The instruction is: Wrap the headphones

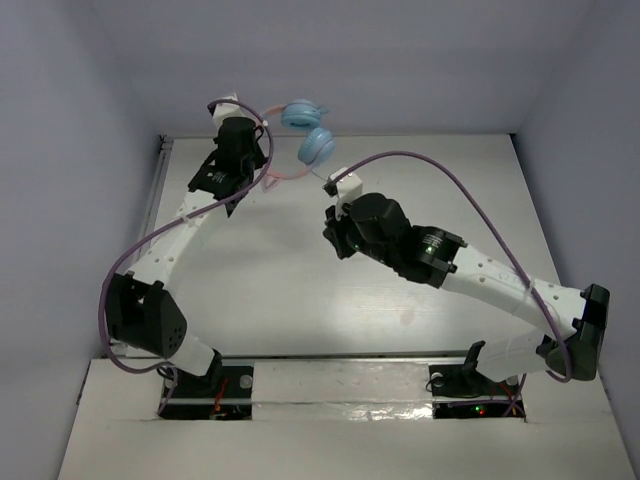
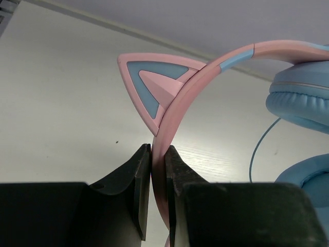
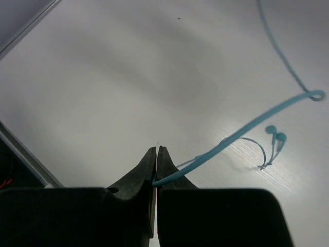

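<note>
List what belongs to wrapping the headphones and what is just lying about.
Job: pink cat-ear headphones with light blue ear cups, headband pinched in the left fingers; their thin light blue cable, pinched in the right fingers.
Lying about: nothing.

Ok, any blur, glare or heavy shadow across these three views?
Top external: evenly lit and sharp. Left wrist: the headphones crisp, the left gripper a dark silhouette. Right wrist: the cable soft-edged near the right gripper, broad faint shadows on the table.
</note>
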`<state>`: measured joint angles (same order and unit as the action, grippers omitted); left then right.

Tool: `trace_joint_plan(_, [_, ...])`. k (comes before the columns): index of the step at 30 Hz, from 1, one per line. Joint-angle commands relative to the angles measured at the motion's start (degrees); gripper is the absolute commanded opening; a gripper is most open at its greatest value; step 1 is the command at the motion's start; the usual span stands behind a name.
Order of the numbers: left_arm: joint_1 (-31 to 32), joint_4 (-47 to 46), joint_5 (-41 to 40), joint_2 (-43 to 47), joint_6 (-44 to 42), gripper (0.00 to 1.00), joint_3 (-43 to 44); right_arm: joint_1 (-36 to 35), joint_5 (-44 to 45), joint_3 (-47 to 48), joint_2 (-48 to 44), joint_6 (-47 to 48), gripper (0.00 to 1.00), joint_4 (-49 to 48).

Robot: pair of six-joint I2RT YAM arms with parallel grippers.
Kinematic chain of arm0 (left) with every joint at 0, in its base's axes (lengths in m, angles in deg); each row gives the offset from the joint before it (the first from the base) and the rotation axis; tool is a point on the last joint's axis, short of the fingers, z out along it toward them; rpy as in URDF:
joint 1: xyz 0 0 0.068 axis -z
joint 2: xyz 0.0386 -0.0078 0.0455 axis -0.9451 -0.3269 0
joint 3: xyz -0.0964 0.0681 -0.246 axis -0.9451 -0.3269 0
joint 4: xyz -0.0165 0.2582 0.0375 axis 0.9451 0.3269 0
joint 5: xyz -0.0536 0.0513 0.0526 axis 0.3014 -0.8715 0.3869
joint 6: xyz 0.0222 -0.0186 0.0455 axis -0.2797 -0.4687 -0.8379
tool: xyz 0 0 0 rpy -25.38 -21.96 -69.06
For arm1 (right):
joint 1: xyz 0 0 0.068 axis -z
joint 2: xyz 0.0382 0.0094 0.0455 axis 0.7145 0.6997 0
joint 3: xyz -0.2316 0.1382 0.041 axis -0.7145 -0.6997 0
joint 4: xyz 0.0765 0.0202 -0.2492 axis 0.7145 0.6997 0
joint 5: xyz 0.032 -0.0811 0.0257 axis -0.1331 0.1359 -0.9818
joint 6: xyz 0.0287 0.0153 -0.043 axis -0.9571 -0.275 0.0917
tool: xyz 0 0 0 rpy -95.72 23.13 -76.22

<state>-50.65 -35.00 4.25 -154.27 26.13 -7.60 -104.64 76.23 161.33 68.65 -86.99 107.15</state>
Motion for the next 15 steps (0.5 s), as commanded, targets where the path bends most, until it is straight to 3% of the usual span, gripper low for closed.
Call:
trace_joint_plan(1, [2.0, -2.5, -2.7, -1.4, -6.4, 0.0, 2.7, -0.3, 7.2, 4.0, -0.5, 3.0, 0.0, 4.7])
trace_joint_plan(15, [10.9, 3.3, 0.3, -9.8, -12.1, 0.0, 7.5, -0.3, 8.3, 14.2, 0.3, 10.0, 0.0, 5.3])
